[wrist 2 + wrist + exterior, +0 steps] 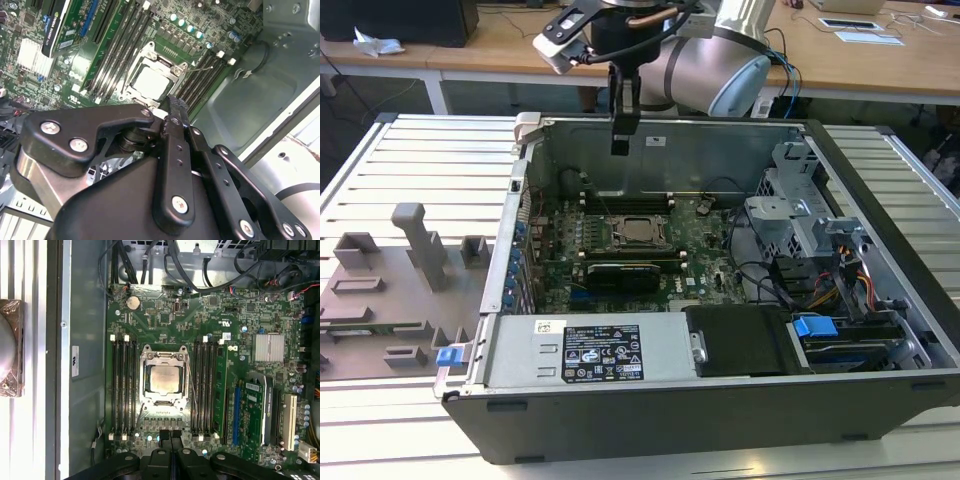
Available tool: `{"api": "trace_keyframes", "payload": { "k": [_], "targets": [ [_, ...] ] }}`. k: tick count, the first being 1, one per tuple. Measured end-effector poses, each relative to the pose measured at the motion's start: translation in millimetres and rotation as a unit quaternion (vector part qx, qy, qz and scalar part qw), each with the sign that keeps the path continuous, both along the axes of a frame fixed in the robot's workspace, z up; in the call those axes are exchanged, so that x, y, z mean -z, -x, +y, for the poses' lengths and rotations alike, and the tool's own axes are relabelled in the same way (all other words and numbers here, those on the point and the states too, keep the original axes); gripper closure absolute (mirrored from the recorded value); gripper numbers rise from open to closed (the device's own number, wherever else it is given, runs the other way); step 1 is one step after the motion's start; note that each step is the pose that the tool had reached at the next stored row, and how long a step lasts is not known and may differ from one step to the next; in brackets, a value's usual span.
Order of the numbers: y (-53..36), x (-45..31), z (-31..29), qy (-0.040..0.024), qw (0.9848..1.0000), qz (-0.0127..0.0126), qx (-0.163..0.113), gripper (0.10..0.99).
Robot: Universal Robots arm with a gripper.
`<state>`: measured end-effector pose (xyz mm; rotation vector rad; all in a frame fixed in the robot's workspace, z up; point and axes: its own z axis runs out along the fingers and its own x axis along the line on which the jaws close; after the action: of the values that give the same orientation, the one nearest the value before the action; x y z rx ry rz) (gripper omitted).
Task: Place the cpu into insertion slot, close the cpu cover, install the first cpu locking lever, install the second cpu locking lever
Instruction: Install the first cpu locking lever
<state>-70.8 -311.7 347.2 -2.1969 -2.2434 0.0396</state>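
The cpu (163, 378) lies flat in the insertion slot (141, 371), its dull silver top showing through the window of the cpu cover (163, 356), which is down over it. A thin wire locking lever (191, 387) runs along one side of the socket; I cannot tell whether it is latched. In the exterior view the cpu (640, 231) sits mid-board, and my gripper (621, 140) hangs well above it near the case's back wall. The gripper (170, 436) is shut with nothing in it, its fingertips pressed together in both wrist views. In the second wrist view the gripper (173, 102) is above the cpu (150, 82).
Long black memory slots (122, 385) flank the socket on both sides. A graphics card (620, 274), the power supply (590, 352) and a drive cage (790, 215) fill the open case (670, 150). Grey fixtures (415, 245) stand on the table at the exterior view's left.
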Motion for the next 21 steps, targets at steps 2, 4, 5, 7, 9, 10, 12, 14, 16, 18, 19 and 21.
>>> {"api": "trace_keyframes", "payload": {
  "k": [2,4,5,7,9,10,12,14,16,18,19,21],
  "targets": [
    [0.4,0.8,0.0,0.0001,1.0,0.0,0.0,0.98],
    [0.6,1.1,0.0,0.0,1.0,0.0,0.0,0.98],
    [0.7,1.4,0.0,0.0,1.0,0.0,0.0,0.98],
    [0.9,1.7,0.0,0.0,1.0,0.0,0.0,0.98],
    [1.0,2.2,0.0,0.0,1.0,0.0,0.0,0.98],
    [1.1,2.3,0.0,0.0,1.0,0.0,0.0,0.98],
    [1.1,2.7,0.0,0.0,1.0,0.0,0.0,0.98],
    [1.1,3.2,0.0,0.0,1.0,0.0,0.0,0.98],
    [1.1,3.6,0.0,0.0,1.0,0.0,0.0,0.98],
    [1.1,3.8,0.0,0.0,1.0,0.0,0.0,0.98],
    [1.1,4.0,0.0,0.0,1.0,0.0,0.0,0.98],
    [1.1,4.5,0.0,0.0,1.0,0.0,0.0,0.98]
  ]
}}
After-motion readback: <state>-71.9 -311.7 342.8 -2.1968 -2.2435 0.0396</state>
